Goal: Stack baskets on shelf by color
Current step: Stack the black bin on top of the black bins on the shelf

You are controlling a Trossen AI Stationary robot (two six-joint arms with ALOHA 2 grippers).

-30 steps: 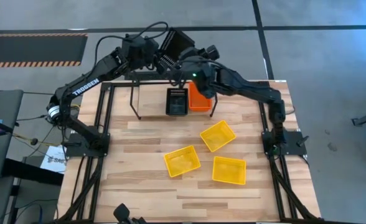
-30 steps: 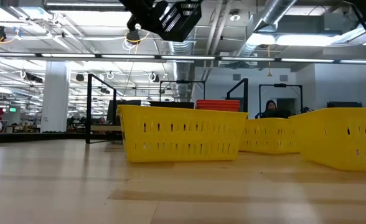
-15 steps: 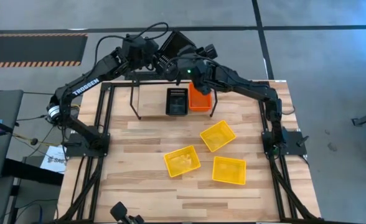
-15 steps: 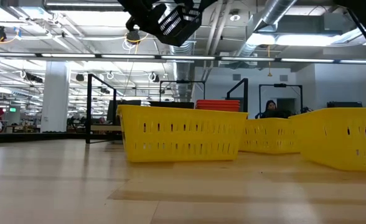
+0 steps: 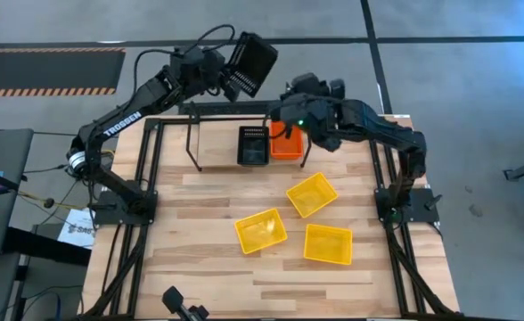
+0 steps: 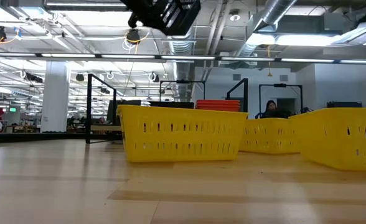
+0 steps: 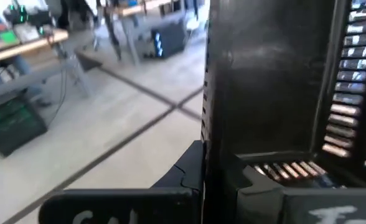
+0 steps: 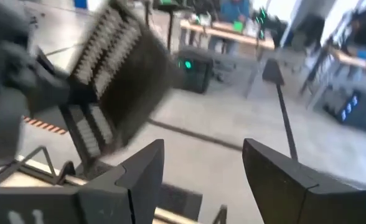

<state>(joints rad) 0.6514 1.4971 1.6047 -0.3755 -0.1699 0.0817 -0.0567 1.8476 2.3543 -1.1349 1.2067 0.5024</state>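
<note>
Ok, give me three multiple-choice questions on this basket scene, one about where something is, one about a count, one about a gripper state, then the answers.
1. Where is the black basket that the left gripper holds?
A. Lying on the tabletop among the yellow ones
B. Raised in the air above the shelf's back edge
C. Nested inside the orange basket

2. How many yellow baskets lie on the wooden table?
A. One
B. Two
C. Three

3. How does the right gripper stand?
A. Open, holding nothing
B. Shut on a yellow basket
C. Shut on the shelf frame

Answers: 1 B, the high view shows it tilted in the air beyond the shelf. 2 C, three yellow baskets lie apart in front of the shelf. 3 A, its wrist view shows two spread fingers with only empty space between.
</note>
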